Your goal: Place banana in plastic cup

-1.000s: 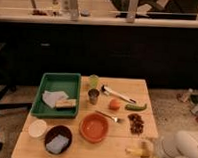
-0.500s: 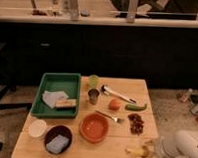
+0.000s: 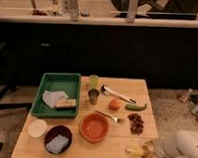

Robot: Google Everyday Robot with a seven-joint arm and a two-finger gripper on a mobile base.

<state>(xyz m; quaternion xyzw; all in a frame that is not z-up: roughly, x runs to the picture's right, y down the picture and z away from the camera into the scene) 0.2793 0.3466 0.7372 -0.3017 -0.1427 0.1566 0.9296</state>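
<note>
The banana, small and yellow, lies at the table's front right corner. My gripper is right against the banana's right end, low over the table, with the white arm coming in from the right. The plastic cup, pale yellow-green and translucent, stands upright at the far middle of the table, just behind the grey steel cup and well away from the gripper.
A green tray holding cloth and a block is at the left. An orange bowl, white bowl and dark bowl with a sponge stand along the front. A brush, orange fruit, green vegetable, fork and brown pieces lie on the right.
My gripper has closed partway at the banana. The banana has stayed in place at the front edge. Nothing else moved.
</note>
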